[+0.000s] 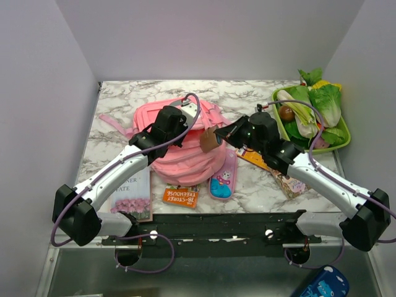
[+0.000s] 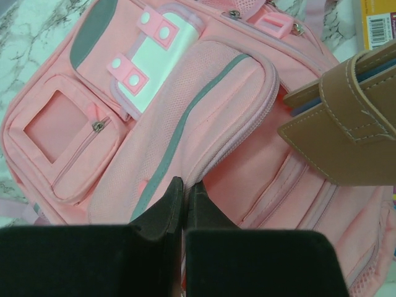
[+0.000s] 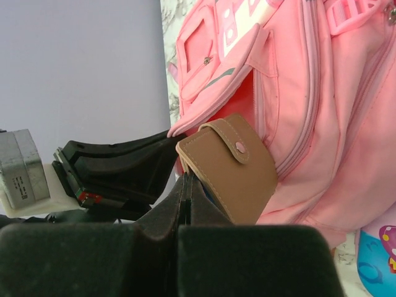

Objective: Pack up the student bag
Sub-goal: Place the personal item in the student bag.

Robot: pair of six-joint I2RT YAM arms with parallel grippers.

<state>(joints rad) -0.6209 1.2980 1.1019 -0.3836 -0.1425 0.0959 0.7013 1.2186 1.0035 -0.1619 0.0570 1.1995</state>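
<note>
The right gripper (image 3: 187, 180) clasps a brown wallet (image 3: 230, 166) against the student bag (image 2: 216, 111). The left gripper (image 2: 184, 193) pinches the bag's fabric just beside the wallet.

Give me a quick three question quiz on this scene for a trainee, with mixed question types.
1. True or false: the right fingers grip a brown wallet.
2. The vegetables lie in: A) a green tray, B) a blue bucket, C) a cardboard box.
3. Fill in: the left fingers pinch the pink ____.
Key: 1 true; 2 A; 3 backpack.
</note>
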